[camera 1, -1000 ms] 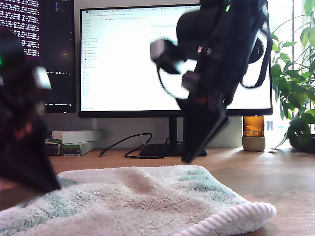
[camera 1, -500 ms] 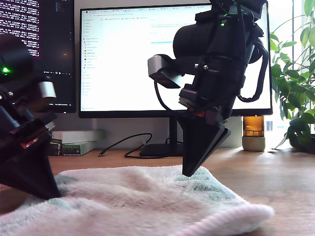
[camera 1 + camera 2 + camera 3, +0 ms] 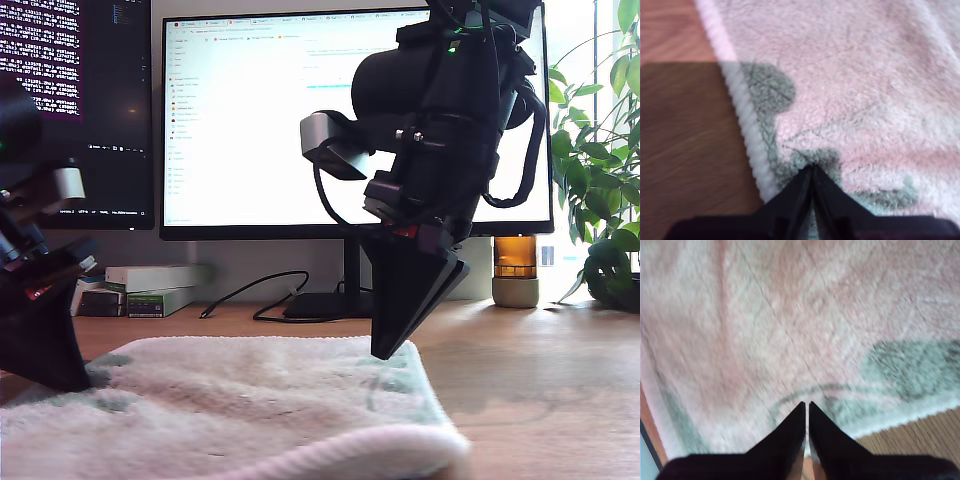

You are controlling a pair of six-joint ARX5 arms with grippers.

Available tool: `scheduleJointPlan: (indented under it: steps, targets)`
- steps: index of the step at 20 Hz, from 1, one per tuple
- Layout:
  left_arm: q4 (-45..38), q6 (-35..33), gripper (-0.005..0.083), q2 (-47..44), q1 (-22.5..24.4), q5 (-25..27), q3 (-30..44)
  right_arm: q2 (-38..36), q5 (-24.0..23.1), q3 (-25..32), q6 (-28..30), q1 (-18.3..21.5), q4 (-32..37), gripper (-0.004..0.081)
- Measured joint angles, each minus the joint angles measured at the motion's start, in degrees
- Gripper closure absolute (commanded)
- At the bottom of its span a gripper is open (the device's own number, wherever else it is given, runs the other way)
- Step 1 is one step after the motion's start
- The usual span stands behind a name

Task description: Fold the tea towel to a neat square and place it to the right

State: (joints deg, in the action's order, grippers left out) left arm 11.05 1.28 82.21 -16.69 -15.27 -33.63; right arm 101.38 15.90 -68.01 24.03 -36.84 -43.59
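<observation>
Looking at both claws, you see my first gripper (image 3: 812,167) and my second gripper (image 3: 807,404) — jaws together — tips pressing into the tea towel (image 3: 250,400); whether pile is pinched, I cannot tell.

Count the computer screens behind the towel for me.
2. A dark terminal screen sits at the exterior view's left edge, and a large bright monitor stands at centre, partly behind an arm. More may lie outside the frame.

The exterior view is backlit by a glaring white monitor (image 3: 270,120) and a bright window at its right edge, leaving an arm (image 3: 440,150) near-silhouetted; the towel's near hem (image 3: 330,455) is blurred; both wrist views are soft, pink-tinted, with grey-green patches of pattern on the pile.
</observation>
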Motion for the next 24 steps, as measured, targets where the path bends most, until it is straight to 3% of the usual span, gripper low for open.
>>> scheduleJointPlan:
  steps: [6, 13, 20, 24]
  targets:
    - [1.79, -0.66, 0.0797, -1.11, -0.9, -2.62, -1.31, 0.0, 0.0, 0.0, 0.0, 0.0, 0.0, 0.0782]
    - [5.68, -1.88, 0.0797, -14.99, -3.17, -4.57, -1.99, -0.28, 0.24, 0.0, -0.02, 0.0, 0.68, 0.0782]
    - [5.66, -4.15, 0.0797, -25.05, -3.17, -3.04, -1.99, -12.66, -0.33, 0.09, -4.24, -0.07, 5.77, 0.0782]
    - [3.91, -4.48, 0.0797, -29.24, -3.17, -2.99, 0.85, -15.32, -1.92, 0.42, -5.4, -0.96, 7.21, 0.0782]
